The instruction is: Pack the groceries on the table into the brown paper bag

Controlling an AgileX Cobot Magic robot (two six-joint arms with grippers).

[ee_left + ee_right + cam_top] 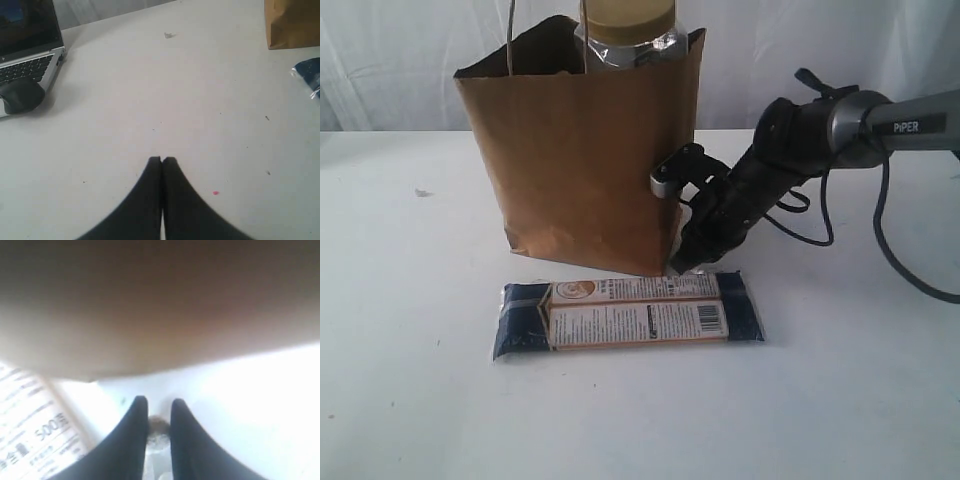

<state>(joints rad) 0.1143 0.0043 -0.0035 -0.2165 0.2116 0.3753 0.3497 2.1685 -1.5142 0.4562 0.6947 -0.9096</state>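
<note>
- Exterior view: the brown paper bag (pixel 580 160) stands upright on the white counter (pixel 840 400). A jar (pixel 628 35) with a yellow lid looks out of its top.
- Exterior view: the long packet (pixel 630 315) lies flat on the counter just in front of the bag. Its ends are dark blue and its middle carries a pale label.
- Exterior view: the right arm (pixel 790 140) reaches down beside the right front corner of the bag. The right jaws are at the right end of the packet, on the edge next to the bag. From here I cannot tell how wide they stand.
- Left wrist view: the left jaws are pressed together with nothing between them, over bare counter (pixel 200 100). The bag (pixel 292 25) and one dark blue end of the packet (pixel 309 75) are well apart from them, at the border of the picture. A laptop (pixel 27 45) with a black mouse (pixel 20 95) at its edge is on the opposite side.
- Right wrist view: the right jaws stand nearly together, with only a narrow gap between them. In the gap sits a small pale piece (pixel 159 435), blurred. I cannot tell whether it is the end of the packet, or whether the jaws clamp it.
- Right wrist view: the printed label of the packet (pixel 30 440) is just beside the jaws. The bag (pixel 160 305), much blurred, is close beyond the tips.
</note>
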